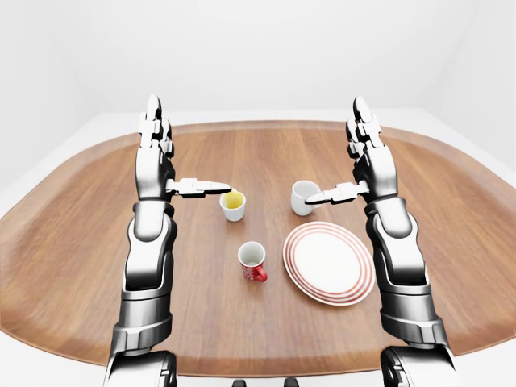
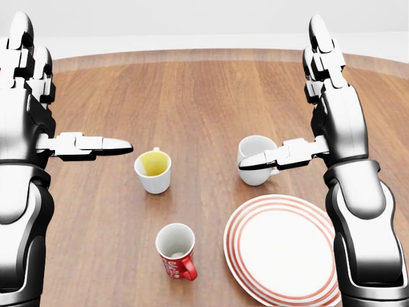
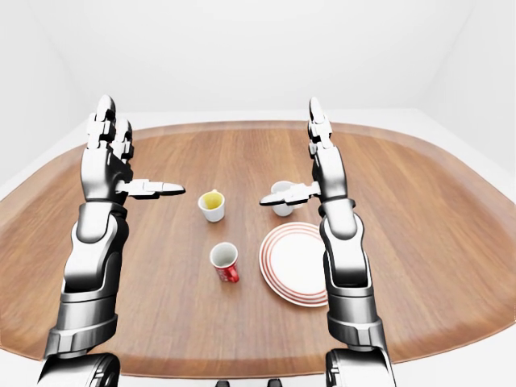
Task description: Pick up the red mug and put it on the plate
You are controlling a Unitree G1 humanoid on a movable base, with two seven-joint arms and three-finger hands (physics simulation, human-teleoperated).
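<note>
Red mug (image 2: 176,250) is left standing just beside the plate (image 2: 281,249) (untouched); both hands (image 2: 83,145) (image 2: 281,155) are held spread, grasping nothing.

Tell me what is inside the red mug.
The red mug stands upright on the table and looks empty: its pale inner wall shows. The very bottom is partly hidden by the near rim.
</note>
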